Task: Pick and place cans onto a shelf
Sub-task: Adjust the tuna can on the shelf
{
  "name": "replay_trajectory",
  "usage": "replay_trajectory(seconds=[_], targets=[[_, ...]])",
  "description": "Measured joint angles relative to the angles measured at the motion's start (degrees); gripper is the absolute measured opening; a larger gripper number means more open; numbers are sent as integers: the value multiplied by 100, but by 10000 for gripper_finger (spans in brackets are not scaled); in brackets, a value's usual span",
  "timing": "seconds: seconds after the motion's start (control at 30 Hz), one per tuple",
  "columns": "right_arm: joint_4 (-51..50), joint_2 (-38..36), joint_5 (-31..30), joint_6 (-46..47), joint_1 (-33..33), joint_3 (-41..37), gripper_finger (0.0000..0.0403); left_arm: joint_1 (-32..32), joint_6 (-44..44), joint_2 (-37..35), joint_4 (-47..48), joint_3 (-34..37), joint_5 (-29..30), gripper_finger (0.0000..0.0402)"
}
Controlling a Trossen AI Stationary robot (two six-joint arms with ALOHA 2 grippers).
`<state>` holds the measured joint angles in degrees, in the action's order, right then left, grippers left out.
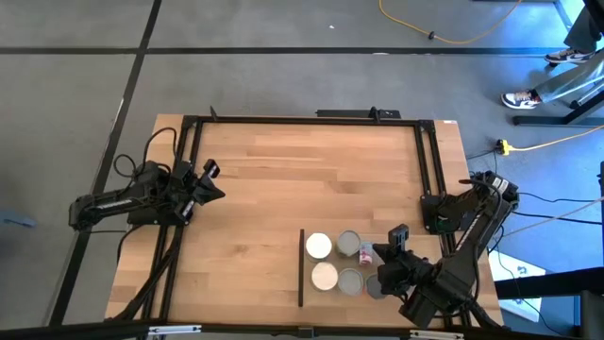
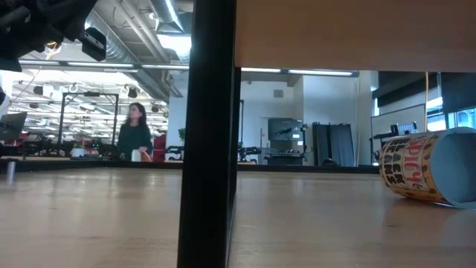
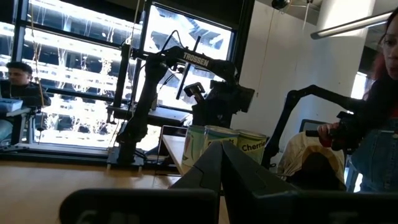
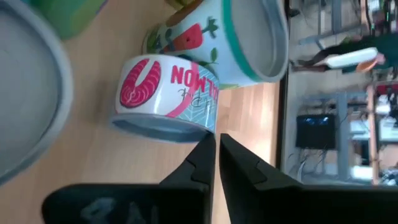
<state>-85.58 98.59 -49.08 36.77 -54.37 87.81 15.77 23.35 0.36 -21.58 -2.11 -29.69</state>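
Several cans stand close together on the shelf (image 1: 332,300), a light-wood board at the table's near right with a dark strip (image 1: 301,267) on its left edge. Two are white-topped (image 1: 318,246) (image 1: 325,276) and three grey-topped (image 1: 349,243) (image 1: 351,280). A small pink-labelled salmon can (image 4: 168,93) lies on its side beside a can with a carrot label (image 4: 230,37). My right gripper (image 4: 216,144) hangs over the group's right side (image 1: 379,257), slanting down, shut with nothing between its fingers, its tips right at the salmon can. My left gripper (image 1: 215,187) waits shut at the table's left. My right gripper's fingertips (image 4: 206,148) stand against the lower edge of the lying salmon can's labelled side (image 4: 200,127), coming from above at a slant. Whether they touch it I cannot tell. The can rests on its side on the wood.
In the low view a can with an orange and yellow label (image 2: 420,175) lies tipped on the wood at the right, behind a black post (image 2: 212,134). Black frame rails (image 1: 429,161) run along the table's sides. People show in the room beyond (image 3: 379,112). Bare wood fills the table's middle (image 1: 311,179).
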Motion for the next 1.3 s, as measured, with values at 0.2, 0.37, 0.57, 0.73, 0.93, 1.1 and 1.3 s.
replay_trajectory(seconds=[0.2, 0.37, 0.57, 0.73, 0.93, 1.1, 1.3], targets=[[1, 2, 110, -638, 0, 0, 26, 0, 0, -1, 0, -1, 1, 0], [-2, 2, 109, -1074, -7, 0, 26, 0, 0, -1, 2, -1, 1, 0], [-309, 11, 66, -815, -9, 91, 26, 0, 0, -2, 2, 0, 2, 0], [-407, -82, -217, -6, -26, 429, 26, 0, 0, -2, 2, -2, 0, 0], [-421, -118, 88, 712, -2, 885, 26, 0, 0, 0, 5, -2, -108, 0], [-243, -118, 574, 1104, 160, 1012, 21, 0, 0, -1, 6, -2, -175, 0], [294, -114, 1267, 797, 494, 1014, 19, 0, 0, 0, 5, -2, -175, 0]])
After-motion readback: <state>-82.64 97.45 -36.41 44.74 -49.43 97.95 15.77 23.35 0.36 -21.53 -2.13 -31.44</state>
